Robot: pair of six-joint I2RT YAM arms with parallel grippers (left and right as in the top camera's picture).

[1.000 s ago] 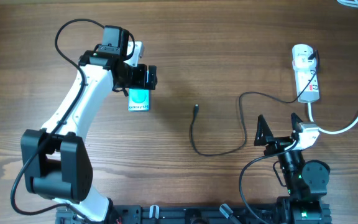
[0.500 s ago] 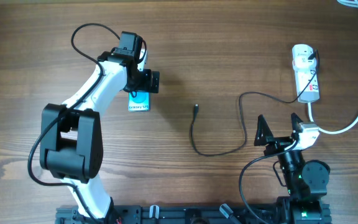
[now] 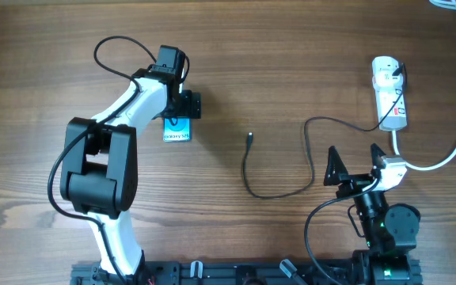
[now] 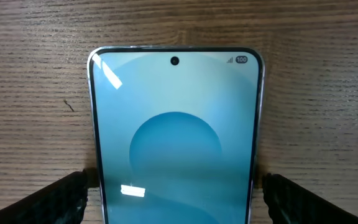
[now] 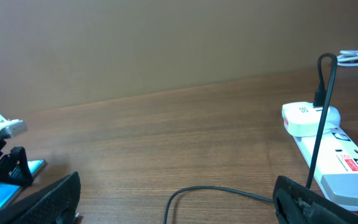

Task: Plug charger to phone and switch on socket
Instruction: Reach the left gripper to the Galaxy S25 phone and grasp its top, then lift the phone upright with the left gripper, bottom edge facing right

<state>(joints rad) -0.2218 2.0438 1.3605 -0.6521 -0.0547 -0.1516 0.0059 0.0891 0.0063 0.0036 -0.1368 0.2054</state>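
Observation:
The phone (image 3: 177, 131) lies flat left of the table's middle, its light blue screen with a teal oval facing up. It fills the left wrist view (image 4: 175, 124). My left gripper (image 3: 180, 111) is right above its far end, open, with a finger on each side of the phone (image 4: 175, 202) and a small gap to each edge. The charger's thin black cable (image 3: 279, 190) loops across the middle, with its free connector (image 3: 249, 138) lying on the wood, and runs to the black plug (image 3: 400, 71) in the white socket (image 3: 389, 99). My right gripper (image 3: 355, 163) is open and empty near the front.
The thick white cord (image 3: 450, 158) curves from the socket toward the right edge and back corner. In the right wrist view the socket (image 5: 328, 146) is at right, the cable (image 5: 229, 190) lies between my fingers (image 5: 176, 205), and the phone (image 5: 11, 183) is far left.
My left arm has swung its elbow and body to the right, and its gripper has come down over the phone. The phone, the cable and the right arm have not moved.

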